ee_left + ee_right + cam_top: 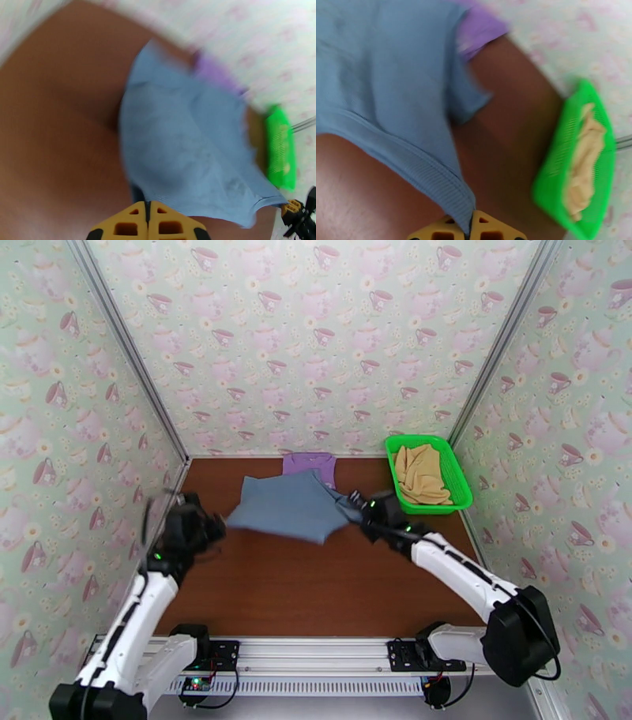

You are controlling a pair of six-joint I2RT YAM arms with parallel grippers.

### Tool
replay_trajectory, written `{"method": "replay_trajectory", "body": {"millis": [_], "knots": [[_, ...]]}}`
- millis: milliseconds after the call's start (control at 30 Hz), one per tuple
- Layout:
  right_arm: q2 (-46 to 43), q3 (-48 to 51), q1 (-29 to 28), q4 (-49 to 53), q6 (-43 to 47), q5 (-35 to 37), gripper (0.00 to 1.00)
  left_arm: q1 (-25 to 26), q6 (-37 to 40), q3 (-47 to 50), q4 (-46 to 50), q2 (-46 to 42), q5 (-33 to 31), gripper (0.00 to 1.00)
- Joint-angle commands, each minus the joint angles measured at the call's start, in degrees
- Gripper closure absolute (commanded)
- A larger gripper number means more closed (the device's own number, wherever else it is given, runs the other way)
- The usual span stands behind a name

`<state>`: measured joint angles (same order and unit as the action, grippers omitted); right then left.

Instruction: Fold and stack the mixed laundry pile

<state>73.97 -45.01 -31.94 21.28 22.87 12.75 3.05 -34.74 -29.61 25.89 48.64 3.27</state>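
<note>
A slate blue-grey garment [291, 506] hangs stretched above the brown table between both arms. My left gripper [222, 523] is shut on its left corner and my right gripper [353, 507] is shut on its right corner. In the left wrist view the blue-grey garment [185, 150] spreads away from the shut yellow fingers [130, 225]. The right wrist view has the garment's ribbed hem [434, 173] pinched between the fingers [489, 229]. A lilac purple garment [310, 466] lies flat at the table's back, partly behind the blue one. A tan-yellow garment [420, 474] lies crumpled in the basket.
The bright green mesh basket [458, 474] stands at the back right corner by the wall. Bare brown table [316, 587] stretches in front of the held garment. Patterned walls close in the left, back and right sides.
</note>
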Motion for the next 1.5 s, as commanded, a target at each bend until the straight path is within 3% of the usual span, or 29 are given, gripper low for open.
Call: {"method": "replay_trajectory", "body": {"millis": [0,133,367,700,733,800,867,1067,1233,1467], "knots": [[-3.78,4.12,-4.09,-5.86,-8.27,5.44,1.0,0.39,-8.1,6.24,-3.15,-8.02,-5.24,1.0],[-4.99,6.86,-9.5,-3.05,-13.29,11.04,1.0,0.43,-8.61,8.94,1.9,-14.28,-9.79,1.0],[-6.9,7.46,-19.35,0.78,-15.34,13.73,1.0,0.43,-10.17,9.25,8.11,-18.14,-16.24,1.0],[5.45,1.43,-21.56,12.19,-12.59,18.33,1.0,0.3,-11.23,10.5,8.61,-15.6,-17.27,1.0],[6.79,0.59,-21.87,13.44,-12.19,18.41,0.98,0.32,-11.14,10.34,8.66,-15.28,-17.49,1.0],[8.68,-0.72,-22.26,15.73,-11.69,18.73,0.77,0.32,-11.05,10.1,8.75,-14.53,-17.52,1.0],[9.15,-1.98,-22.84,17.4,-10.46,17.08,0.64,0.33,-11.07,10.18,8.72,-13.66,-16.87,1.0],[5.27,-6.26,-27.27,17.22,-3.33,7.77,0.45,0.3,-10.64,9.97,8.44,-12.32,-16.18,1.0],[10.69,-10.73,-30.23,10.68,1.16,-5.22,0.44,0.35,-10.44,10.08,8.13,-12.26,-16.16,1.0],[21.91,-14.38,-30.63,4.19,1.15,-12.84,0.48,0.37,-10.2,9.98,7.96,-12.08,-16.36,1.0]]}}
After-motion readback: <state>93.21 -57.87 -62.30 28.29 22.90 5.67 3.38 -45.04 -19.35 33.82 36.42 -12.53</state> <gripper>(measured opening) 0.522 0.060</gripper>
